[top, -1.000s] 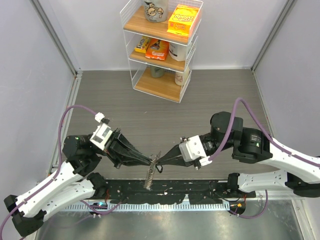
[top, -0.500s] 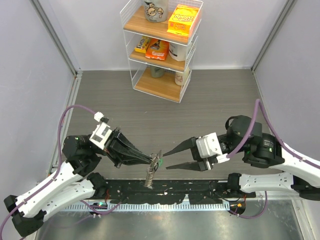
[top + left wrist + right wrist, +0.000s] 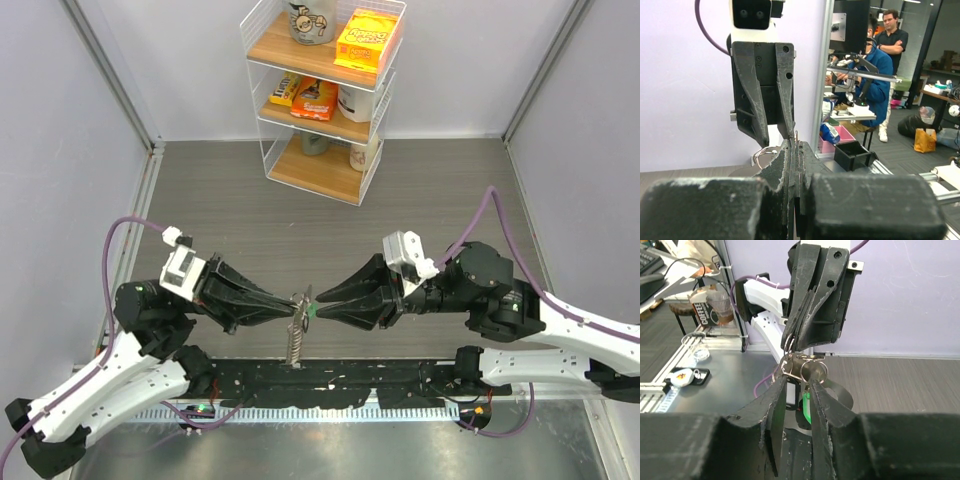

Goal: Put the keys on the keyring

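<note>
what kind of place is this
Probably a robotics lab: a left arm and right arm bolted at a walled table, a stocked wire shelf, and people in the room beyond.

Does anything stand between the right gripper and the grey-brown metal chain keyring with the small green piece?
Nothing visible does. The right gripper has its fingers just short of the green piece; the shut left gripper holds the keyring.

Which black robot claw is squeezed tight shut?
The black left gripper: its two fingers press flat together, pinching the grey metal chain keyring. The black right gripper facing it shows a gap between its fingers.
</note>
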Tool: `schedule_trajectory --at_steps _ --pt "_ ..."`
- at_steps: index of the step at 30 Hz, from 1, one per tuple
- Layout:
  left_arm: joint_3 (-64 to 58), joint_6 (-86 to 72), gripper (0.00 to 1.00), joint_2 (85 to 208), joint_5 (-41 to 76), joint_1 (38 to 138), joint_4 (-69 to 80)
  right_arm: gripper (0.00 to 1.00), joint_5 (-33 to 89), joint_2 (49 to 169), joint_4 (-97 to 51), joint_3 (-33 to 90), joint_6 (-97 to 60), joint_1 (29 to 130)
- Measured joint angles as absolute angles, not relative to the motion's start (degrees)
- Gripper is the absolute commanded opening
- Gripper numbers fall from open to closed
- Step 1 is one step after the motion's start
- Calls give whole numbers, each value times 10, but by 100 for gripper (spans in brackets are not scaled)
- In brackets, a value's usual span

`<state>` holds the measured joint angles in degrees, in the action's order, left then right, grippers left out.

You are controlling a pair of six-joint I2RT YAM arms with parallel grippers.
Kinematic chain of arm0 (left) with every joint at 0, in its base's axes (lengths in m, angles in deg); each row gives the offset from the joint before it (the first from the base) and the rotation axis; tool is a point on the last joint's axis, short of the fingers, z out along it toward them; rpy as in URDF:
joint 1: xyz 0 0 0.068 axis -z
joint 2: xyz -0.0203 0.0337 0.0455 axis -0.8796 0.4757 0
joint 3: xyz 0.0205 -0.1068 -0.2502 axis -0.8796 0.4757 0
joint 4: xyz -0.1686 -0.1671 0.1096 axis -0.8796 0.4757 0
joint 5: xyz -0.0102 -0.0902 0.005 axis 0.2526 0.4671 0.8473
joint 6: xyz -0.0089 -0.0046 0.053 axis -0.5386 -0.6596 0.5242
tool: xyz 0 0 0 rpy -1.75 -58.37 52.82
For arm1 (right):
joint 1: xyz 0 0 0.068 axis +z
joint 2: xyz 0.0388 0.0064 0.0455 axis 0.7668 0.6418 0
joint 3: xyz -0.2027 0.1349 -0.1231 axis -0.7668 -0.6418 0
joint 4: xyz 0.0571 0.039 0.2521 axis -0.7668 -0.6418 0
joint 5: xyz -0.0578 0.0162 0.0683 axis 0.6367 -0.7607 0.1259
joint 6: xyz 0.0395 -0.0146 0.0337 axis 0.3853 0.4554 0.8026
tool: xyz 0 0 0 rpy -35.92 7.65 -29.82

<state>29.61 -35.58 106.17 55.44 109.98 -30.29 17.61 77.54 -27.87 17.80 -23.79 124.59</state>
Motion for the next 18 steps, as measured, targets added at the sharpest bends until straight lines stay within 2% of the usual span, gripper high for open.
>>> schedule_trajectory --at_steps 10,18 --pt "318 -354 0 1046 499 1100 -319 31 189 781 -193 172 -200 1252" --pt "329 -354 0 1042 477 1100 -335 31 190 817 -178 173 -199 1257"
